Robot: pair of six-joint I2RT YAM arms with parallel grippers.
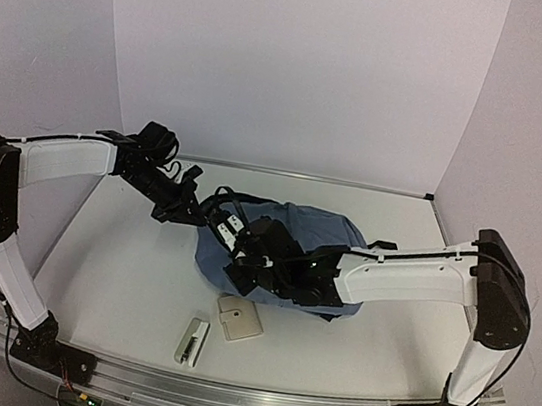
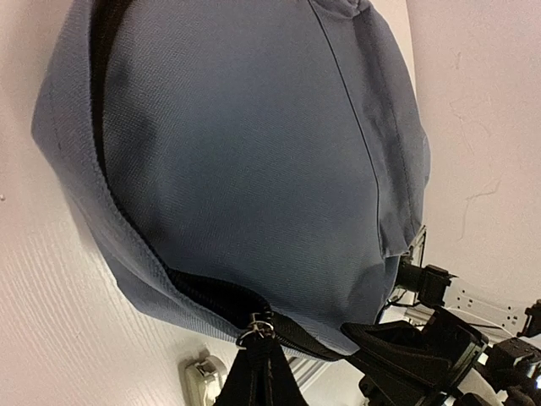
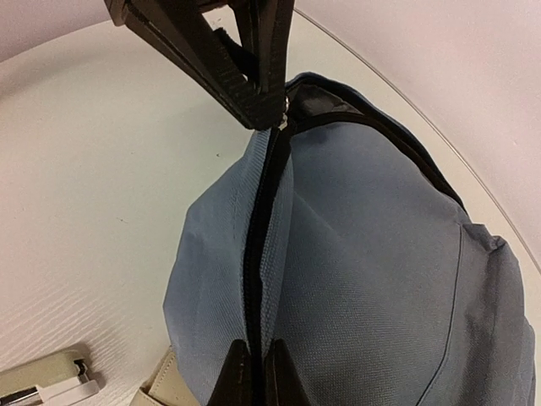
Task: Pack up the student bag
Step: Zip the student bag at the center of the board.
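Observation:
The slate-blue student bag (image 1: 296, 242) lies in the middle of the table and fills the left wrist view (image 2: 254, 144) and the right wrist view (image 3: 372, 279). My left gripper (image 1: 210, 217) is at the bag's far-left end, shut on the metal zip pull (image 2: 254, 331); it also shows at the top of the right wrist view (image 3: 269, 112). My right gripper (image 1: 242, 262) is on the bag's near-left side, shut on the fabric edge at the black zip line (image 3: 254, 254), its fingertips (image 3: 232, 372) pinching it. The zip line runs taut between the two grippers.
A white-and-grey stapler (image 1: 193, 341) lies near the table's front, also in the right wrist view (image 3: 46, 385). A beige case (image 1: 240, 318) lies next to it, touching the bag's near edge. White walls close in the back and sides.

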